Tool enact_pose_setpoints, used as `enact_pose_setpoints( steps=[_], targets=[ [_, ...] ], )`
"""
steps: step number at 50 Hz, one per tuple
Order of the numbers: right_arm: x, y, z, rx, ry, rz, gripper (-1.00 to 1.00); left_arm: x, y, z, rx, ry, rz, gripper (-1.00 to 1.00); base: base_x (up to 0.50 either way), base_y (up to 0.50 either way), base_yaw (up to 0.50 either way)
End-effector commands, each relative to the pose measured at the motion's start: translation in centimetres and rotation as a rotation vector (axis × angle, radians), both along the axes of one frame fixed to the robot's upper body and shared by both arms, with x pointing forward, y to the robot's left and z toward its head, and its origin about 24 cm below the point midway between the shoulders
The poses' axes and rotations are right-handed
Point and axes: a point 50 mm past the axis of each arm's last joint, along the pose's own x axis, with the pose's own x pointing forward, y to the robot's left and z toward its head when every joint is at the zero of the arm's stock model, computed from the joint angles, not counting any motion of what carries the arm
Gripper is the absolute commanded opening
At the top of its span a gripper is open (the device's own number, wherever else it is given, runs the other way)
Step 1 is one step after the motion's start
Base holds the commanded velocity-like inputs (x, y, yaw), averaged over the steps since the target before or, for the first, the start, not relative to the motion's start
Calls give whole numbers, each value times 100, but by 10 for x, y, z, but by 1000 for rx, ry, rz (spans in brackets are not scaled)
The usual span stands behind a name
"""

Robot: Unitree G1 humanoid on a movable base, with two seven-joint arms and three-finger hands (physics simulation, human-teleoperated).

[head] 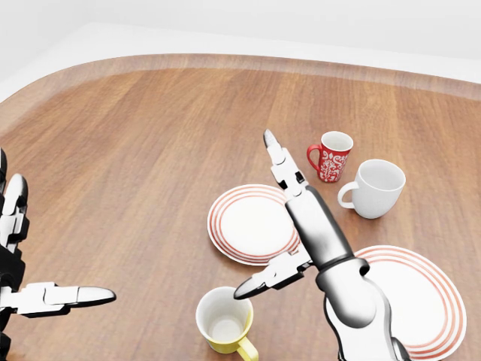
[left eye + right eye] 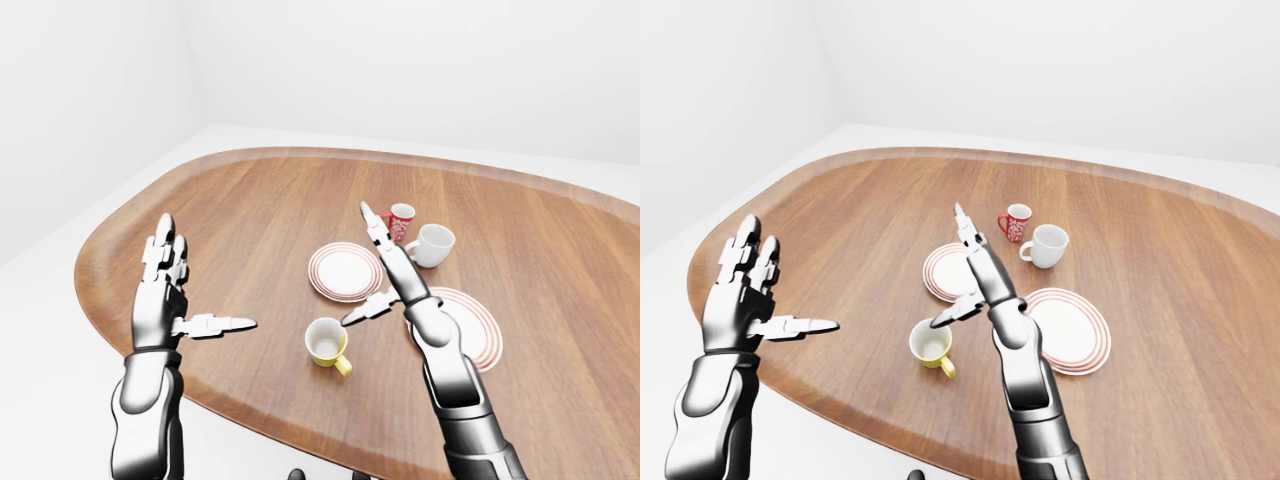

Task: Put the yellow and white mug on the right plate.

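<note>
Two hands are spread wide, neither pinching anything. My right hand (image 1: 289, 226) hovers nearer the yellow and white mug (image 1: 223, 321), which stands upright on the bench (image 1: 150, 135) at seven o'clock from that hand's thumb, handle toward five o'clock. The right plate (image 1: 432, 301) lies at three o'clock of the mug.

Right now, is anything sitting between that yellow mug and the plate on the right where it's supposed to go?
No object does. The yellow and white mug and the right plate have only bare table between them, with the robot's own open right hand hovering above that stretch.
</note>
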Motion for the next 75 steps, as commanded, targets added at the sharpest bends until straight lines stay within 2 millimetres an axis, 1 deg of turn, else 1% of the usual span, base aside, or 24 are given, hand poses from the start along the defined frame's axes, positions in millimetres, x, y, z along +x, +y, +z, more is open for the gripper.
enact_pose_setpoints(
  steps=[1,18,23,35,44,54,58,60,62,64,66,70,75],
  targets=[
    [8,5,-13,-99,29,-38,100,-1,1,2,0,-9,3,100,0,0,0],
    [9,8,-27,-168,62,-76,100,0,2,1,-2,-3,5,100,0,0,0],
    [9,10,-27,-178,61,-69,100,0,1,1,-1,-3,2,100,0,0,0],
    [10,15,-36,-211,85,-67,100,0,1,1,-1,-5,2,100,0,0,0],
    [9,17,-47,-236,119,-74,100,0,1,2,0,-8,3,100,0,0,0],
    [14,21,-62,-250,173,-82,100,-1,2,3,1,-14,4,100,0,0,0],
    [14,25,-66,-255,184,-77,100,1,4,1,-2,-3,8,100,0,0,0],
    [13,27,-66,-256,185,-70,100,5,9,-6,-9,27,26,100,0,0,0],
    [13,27,-67,-257,188,-69,100,7,13,-8,-12,38,36,100,0,0,0],
    [13,28,-70,-262,197,-71,100,5,15,-1,-8,10,43,100,0,0,0],
    [13,28,-71,-264,199,-72,100,3,16,1,-6,0,45,100,0,0,0],
    [11,30,-71,-267,199,-65,100,3,18,1,-8,-3,52,100,0,0,0],
    [7,34,-78,-278,199,-53,100,3,17,1,-8,-3,51,100,0,0,0]
  ],
)
